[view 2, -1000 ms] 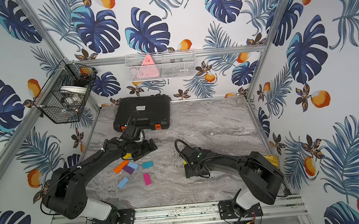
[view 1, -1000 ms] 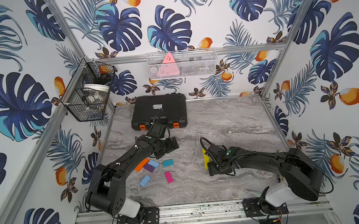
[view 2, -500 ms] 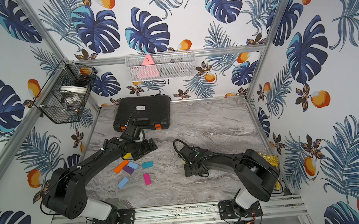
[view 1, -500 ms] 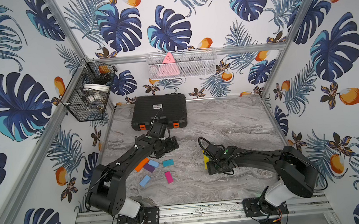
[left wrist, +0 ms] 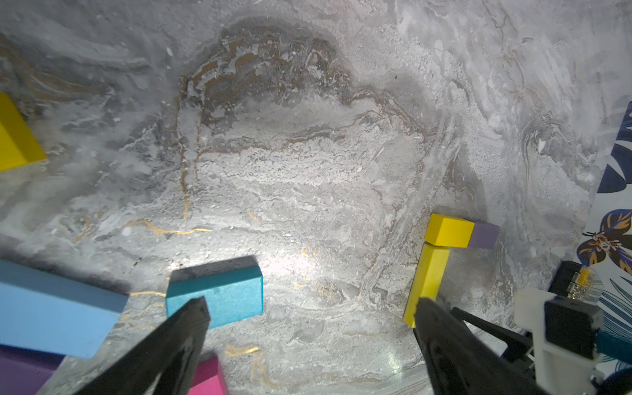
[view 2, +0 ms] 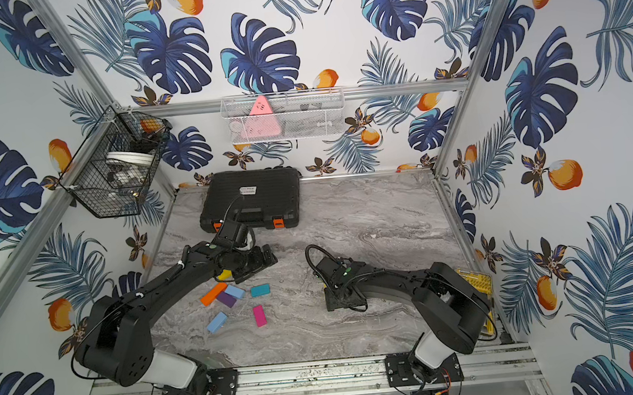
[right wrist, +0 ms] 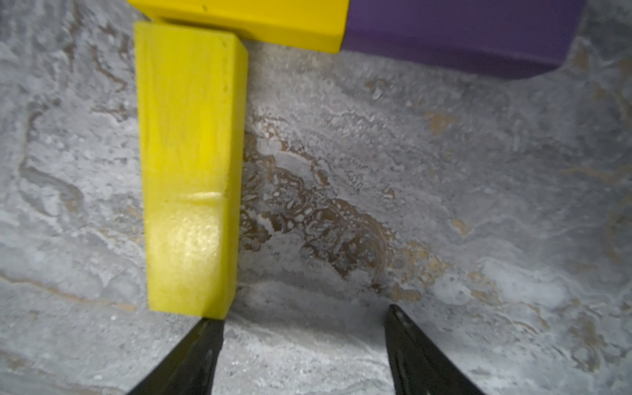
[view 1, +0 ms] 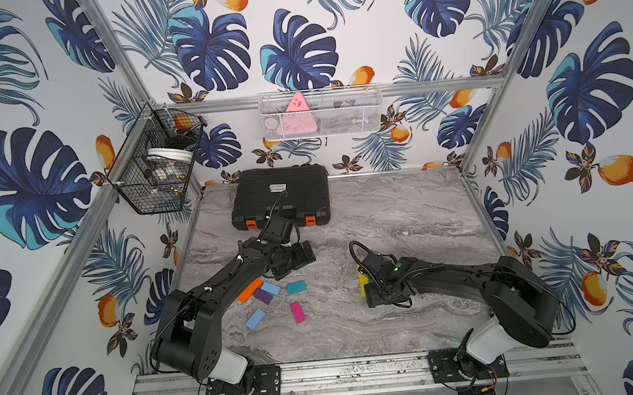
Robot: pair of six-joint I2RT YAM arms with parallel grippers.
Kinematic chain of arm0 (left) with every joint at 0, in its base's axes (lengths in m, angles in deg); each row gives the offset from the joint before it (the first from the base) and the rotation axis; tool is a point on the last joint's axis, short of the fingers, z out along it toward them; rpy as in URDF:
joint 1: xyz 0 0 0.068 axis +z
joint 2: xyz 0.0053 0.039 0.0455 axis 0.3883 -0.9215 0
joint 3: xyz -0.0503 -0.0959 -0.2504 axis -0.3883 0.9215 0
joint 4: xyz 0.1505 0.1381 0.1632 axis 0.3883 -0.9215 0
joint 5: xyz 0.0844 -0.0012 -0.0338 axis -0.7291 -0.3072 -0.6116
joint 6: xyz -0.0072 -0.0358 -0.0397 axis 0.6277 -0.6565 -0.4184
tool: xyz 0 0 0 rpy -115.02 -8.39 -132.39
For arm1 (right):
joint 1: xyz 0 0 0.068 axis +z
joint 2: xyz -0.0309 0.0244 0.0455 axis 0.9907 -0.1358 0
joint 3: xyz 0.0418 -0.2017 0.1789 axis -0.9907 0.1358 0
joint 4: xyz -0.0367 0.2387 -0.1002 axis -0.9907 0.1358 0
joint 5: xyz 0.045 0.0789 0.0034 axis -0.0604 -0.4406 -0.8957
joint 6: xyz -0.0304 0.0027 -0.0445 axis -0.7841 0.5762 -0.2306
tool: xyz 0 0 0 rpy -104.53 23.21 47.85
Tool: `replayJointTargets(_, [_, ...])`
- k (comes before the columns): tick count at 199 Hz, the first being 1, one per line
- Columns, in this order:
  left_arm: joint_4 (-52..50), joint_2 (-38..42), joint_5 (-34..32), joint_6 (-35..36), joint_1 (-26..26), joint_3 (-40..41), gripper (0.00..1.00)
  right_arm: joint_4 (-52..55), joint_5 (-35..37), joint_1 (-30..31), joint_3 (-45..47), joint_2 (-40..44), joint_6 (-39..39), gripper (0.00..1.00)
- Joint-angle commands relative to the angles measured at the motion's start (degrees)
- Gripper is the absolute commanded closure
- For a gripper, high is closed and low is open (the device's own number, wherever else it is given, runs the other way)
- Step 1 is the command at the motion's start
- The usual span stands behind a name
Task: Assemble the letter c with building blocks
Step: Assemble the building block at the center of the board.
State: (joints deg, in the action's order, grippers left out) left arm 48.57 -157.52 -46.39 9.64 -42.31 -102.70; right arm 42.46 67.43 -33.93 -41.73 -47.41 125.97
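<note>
Right gripper (right wrist: pixel 302 313) is sitting low over the table (right wrist: pixel 444 205) with its jaws partly apart and nothing between them, so it's carrying nothing. One fingertip (right wrist: pixel 210 323) is parked right at the near end of the long yellow block (right wrist: pixel 189 164). I can't tell if it's actually touching or just beside it. That block is lying flat as the spine of the C. Its far end is butting up against the short yellow block (right wrist: pixel 246 20), which is sitting end to end with the purple block (right wrist: pixel 455 30) to make one arm of the letter. I'm reading this as squaring up the spine, with the other arm not laid yet.

How I'd be doing it: pushing gently and only along the block's length, so it's closing that corner without shoving the yellow and purple pair out of line. Any sideways push is going to be swinging the spine off square. When backing off, I'd be lifting straight up first so the finger isn't dragging the end along.

Further over, the left gripper (left wrist: pixel 309 301) is hanging wide open and empty by the loose pile. A light blue block is lying closest to the bases, and the teal block (view 1: pixel 296 286) and orange block (view 1: pixel 250 290) are lying beyond it. Teal or magenta looks like a fair pick for the missing arm. Way at the back, the black case (view 1: pixel 279 197) is sitting well clear.
</note>
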Motion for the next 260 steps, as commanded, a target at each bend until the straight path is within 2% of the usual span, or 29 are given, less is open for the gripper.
replayJointTargets(1, [-0.2, 0.2, -0.7, 0.0, 0.1, -0.1, 0.01, -0.9, -0.4, -0.2, 0.1, 0.0, 0.8, 0.24])
replayJointTargets(140, [-0.1, 0.3, -0.9, 0.1, 0.0, 0.2, 0.01, -2.2, -1.6, -0.4, 0.6, -0.3, 0.7, 0.24])
replayJointTargets(197, [0.0, 0.4, -0.6, 0.2, 0.0, 0.6, 0.01, -0.3, -3.5, -0.6, -0.3, 4.8, 1.7, 0.23])
replayJointTargets(230, [0.2, 0.5, -0.1, 0.2, 0.0, 0.5, 0.01, -0.5, -7.5, -6.0, -3.7, 7.4, 3.4, 0.22])
replayJointTargets(260, [-0.1, 0.7, -0.1, 0.2, 0.0, 0.5, 0.01, -0.6, -11.5, -10.3, -7.9, 6.4, 4.1, 0.2])
